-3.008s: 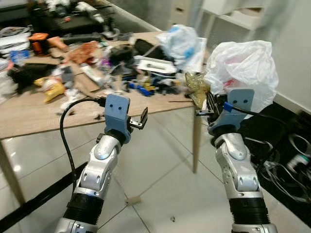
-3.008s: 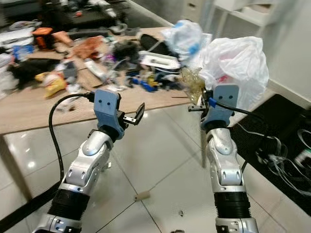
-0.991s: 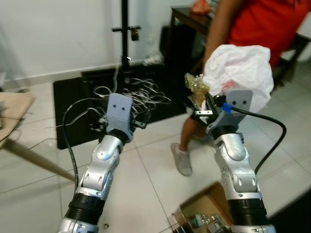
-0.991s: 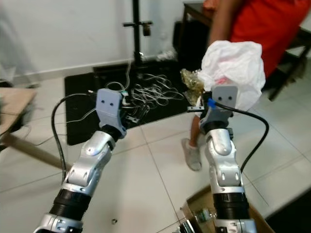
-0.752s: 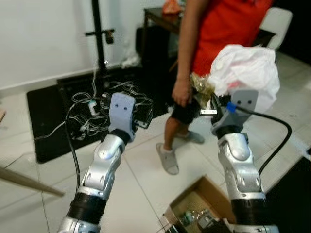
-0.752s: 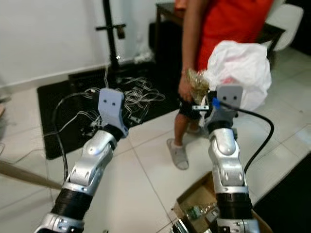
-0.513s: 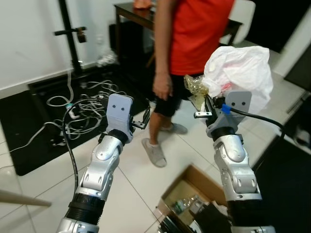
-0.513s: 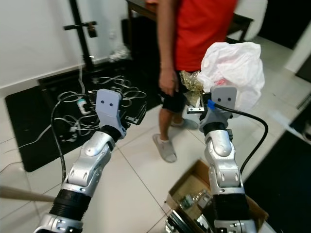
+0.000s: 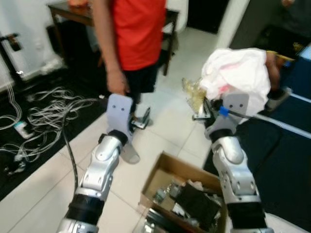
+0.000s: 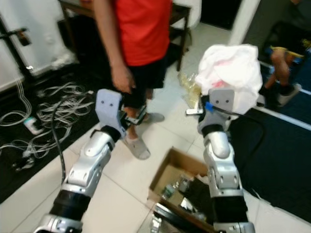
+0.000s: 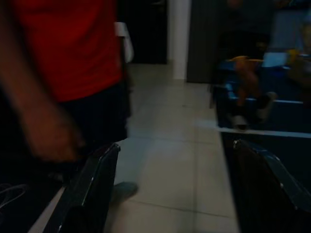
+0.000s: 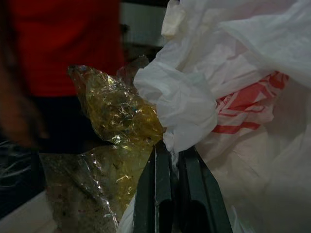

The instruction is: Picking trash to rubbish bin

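With the cardboard box of trash now swung into view below, the right gripper clamped the white plastic bag and crinkled yellowish wrapper; the left gripper stayed open, empty.

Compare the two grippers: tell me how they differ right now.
The right gripper is shut on a white plastic bag and a yellowish crumpled wrapper; the left gripper is open and holds nothing. The right one is raised higher than the left. Both are held out ahead of the robot, beyond the cardboard box of trash.
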Motion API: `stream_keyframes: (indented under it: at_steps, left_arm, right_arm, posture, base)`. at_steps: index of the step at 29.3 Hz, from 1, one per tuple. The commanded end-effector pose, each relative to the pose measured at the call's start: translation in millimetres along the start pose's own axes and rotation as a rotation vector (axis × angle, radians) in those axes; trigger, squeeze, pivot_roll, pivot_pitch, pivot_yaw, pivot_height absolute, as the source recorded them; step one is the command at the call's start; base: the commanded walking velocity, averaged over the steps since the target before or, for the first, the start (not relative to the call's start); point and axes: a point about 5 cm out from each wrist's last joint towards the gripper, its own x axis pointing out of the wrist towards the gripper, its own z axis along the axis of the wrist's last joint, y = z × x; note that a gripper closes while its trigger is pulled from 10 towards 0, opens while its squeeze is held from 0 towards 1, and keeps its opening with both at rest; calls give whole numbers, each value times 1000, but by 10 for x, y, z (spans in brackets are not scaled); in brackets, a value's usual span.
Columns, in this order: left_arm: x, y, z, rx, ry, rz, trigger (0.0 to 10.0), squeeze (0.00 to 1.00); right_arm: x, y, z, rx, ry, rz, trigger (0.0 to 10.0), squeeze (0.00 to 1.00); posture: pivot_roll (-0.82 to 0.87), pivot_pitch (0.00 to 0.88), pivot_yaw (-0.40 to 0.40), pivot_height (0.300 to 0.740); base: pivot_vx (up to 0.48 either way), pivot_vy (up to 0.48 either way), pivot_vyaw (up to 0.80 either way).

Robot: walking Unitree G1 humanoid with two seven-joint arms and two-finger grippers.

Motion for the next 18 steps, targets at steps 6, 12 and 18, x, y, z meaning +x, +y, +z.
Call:
stream_keyframes:
  at_steps: [6,12,18]
  left_arm:
    - [-88,85,-100,-16,48,36,10000,0]
    - [-336,378,-462,42,235,147,10000,0]
    - [-616,511,-774,5,372,223,10000,0]
  right_arm:
    - [-87,-22,-170,-41,58,27,10000,0]
    - [-339,-156,-590,-34,217,13,10000,0]
    - [-558,-221,-921,0,367,-7,10000,0]
  posture:
    - [-29,107,-25,740]
    - [-20,122,-26,740]
    - [-23,126,-22,740]
  base:
    - [0,0,-800]
    - [0,0,-800]
    - [0,0,-800]
